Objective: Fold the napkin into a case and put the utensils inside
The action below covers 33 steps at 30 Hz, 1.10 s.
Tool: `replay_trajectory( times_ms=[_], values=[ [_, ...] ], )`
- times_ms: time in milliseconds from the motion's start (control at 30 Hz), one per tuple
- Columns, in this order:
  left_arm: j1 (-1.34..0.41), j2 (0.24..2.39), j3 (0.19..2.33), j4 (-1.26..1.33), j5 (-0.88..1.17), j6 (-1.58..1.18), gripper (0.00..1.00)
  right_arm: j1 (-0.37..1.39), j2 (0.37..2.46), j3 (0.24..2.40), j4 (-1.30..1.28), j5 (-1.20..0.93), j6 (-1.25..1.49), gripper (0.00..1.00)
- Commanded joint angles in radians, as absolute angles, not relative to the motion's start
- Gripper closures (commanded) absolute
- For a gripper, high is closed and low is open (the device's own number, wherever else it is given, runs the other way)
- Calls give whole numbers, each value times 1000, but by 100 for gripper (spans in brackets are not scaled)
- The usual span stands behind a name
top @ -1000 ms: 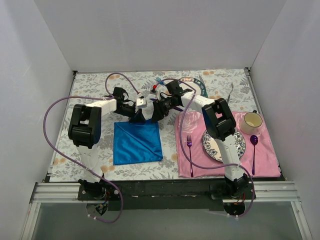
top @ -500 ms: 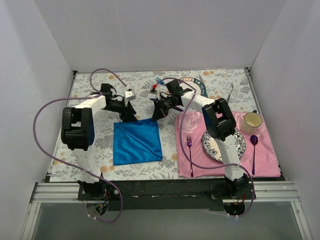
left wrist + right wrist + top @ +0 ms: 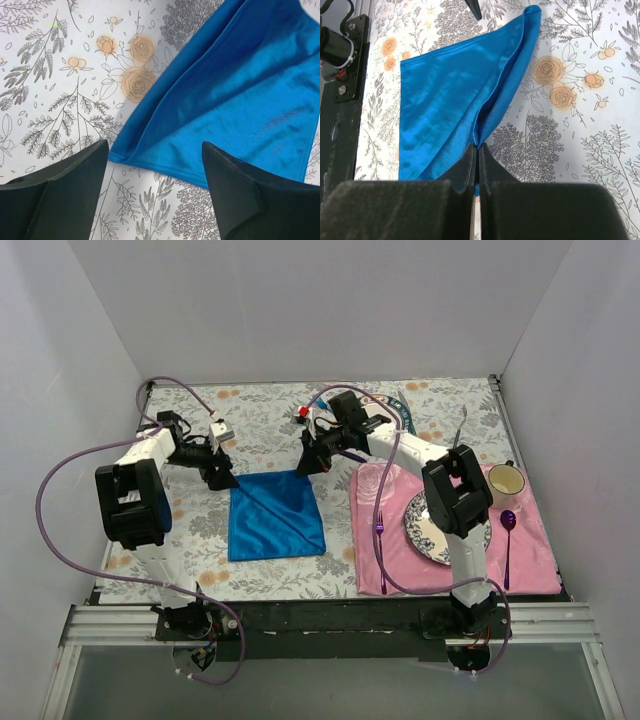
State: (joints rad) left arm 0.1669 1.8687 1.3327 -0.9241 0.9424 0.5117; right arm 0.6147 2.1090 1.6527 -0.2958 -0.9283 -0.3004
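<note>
Blue cloth: the napkin (image 3: 275, 518), partly folded, lies on the table (image 3: 270, 575) beneath both tools.
Left tool (image 3: 152, 150): jaws wide, empty, over one corner.
Right tool (image 3: 478, 150): pinching a folded edge.
Remaining: shaping the case, then filling it.

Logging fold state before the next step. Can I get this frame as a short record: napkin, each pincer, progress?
napkin: blue, folded, lying on the floral table; a broad shape, not yet a narrow pouch
left pincer: open, fingers either side of the napkin's far-left corner, gripping nothing
right pincer: shut on the napkin's far-right corner
contents: nothing on or in the napkin
placemat: pink, right of the napkin, apart from it
</note>
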Motion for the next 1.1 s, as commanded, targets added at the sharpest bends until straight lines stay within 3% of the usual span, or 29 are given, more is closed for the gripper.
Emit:
replay_trajectory(
  times_ms=[0,467,733,1067],
  values=[
    [181,1870,1356,-969,936,624,23,624,2010,1608,-227,-934,-383,99],
    [180,1947,1456,-913,972,784,30,663,1937,1566,-242,-960,-517,99],
    [149,2112,1652,-1190,992,1018,37,667,1944,1582,-248,-962,-523,99],
    [110,2126,1632,-1203,979,1072,39,669,1948,1592,-252,-960,-531,99]
  ],
)
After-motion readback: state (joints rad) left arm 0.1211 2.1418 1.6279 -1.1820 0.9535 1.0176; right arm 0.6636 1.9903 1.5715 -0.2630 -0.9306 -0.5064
